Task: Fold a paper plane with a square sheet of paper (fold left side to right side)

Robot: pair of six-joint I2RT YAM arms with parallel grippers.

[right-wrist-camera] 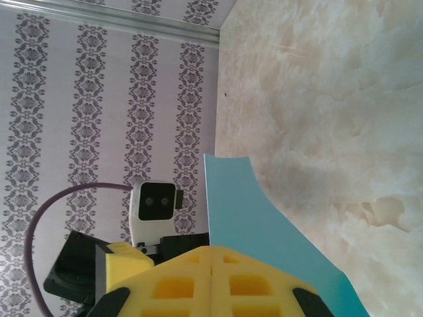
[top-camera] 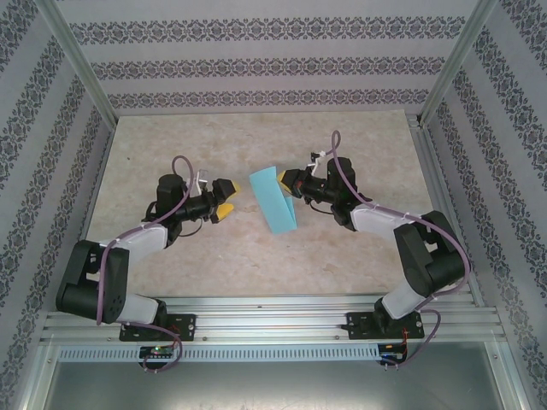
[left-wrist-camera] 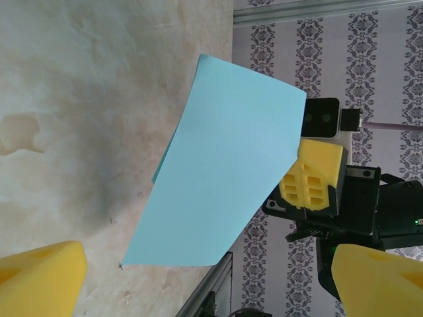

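1. Tabletop (top-camera: 256,256): beige marbled slab, patterned walls (top-camera: 256,60) around it.
2. Square sheet of paper (top-camera: 273,198): turquoise, mid-tabletop between your two claws, raised and tilted. Seems folded double; second layer barely shows in left wrist view.
3. Your right claw (top-camera: 289,181): pressed together, pinching sheet's upper right edge.
4. Your left claw (top-camera: 226,197): yellow fingers (left-wrist-camera: 39,277) spread wide, just beside sheet, not touching it.

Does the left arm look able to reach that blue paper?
Probably yes: the left tool is open and faces the paper sheet, nothing between them; the right tool holds its other side.
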